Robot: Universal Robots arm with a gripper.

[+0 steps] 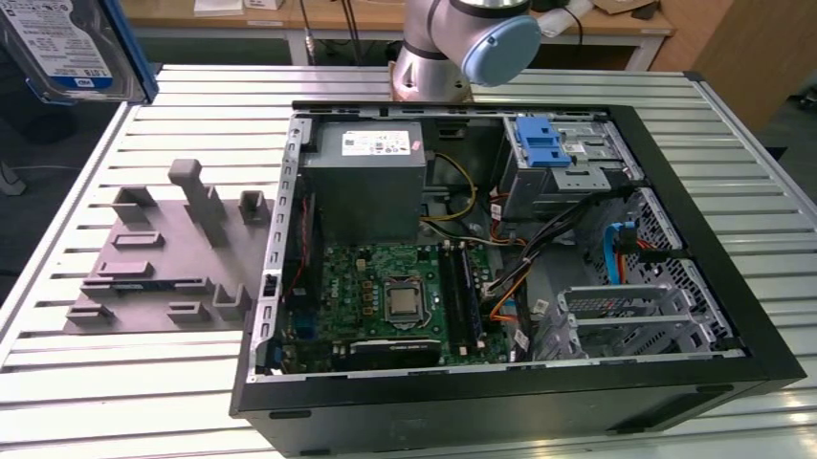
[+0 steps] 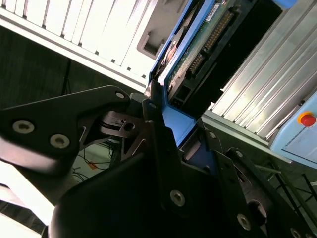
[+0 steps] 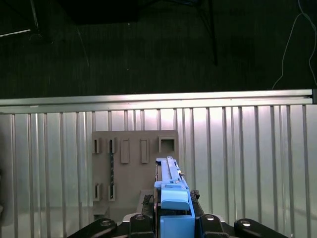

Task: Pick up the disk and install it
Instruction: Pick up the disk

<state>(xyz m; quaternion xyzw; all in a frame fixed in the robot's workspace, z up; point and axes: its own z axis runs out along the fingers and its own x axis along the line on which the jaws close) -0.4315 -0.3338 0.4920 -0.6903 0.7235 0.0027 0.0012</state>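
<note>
Black fingers [image 2: 154, 116] of the gripper [image 3: 171, 210] are clamped on the blue carrier of the disk [image 3: 170, 181], one on each flat side. The disk stands edge-on between them, its long axis running straight out from the fingers. Beneath it in the first wrist view lies the grey slotted fixture [image 3: 133, 158] on the ribbed table [image 3: 247, 163]. In the exterior view the disk [image 1: 75, 46] hangs high, off to the exterior view's left of the open computer case [image 1: 511, 411], well apart from the drive cage [image 1: 568, 172] at the case's far corner.

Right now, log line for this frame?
hand: shut on disk | disk: aloft over grey fixture plate | computer case: open
</note>
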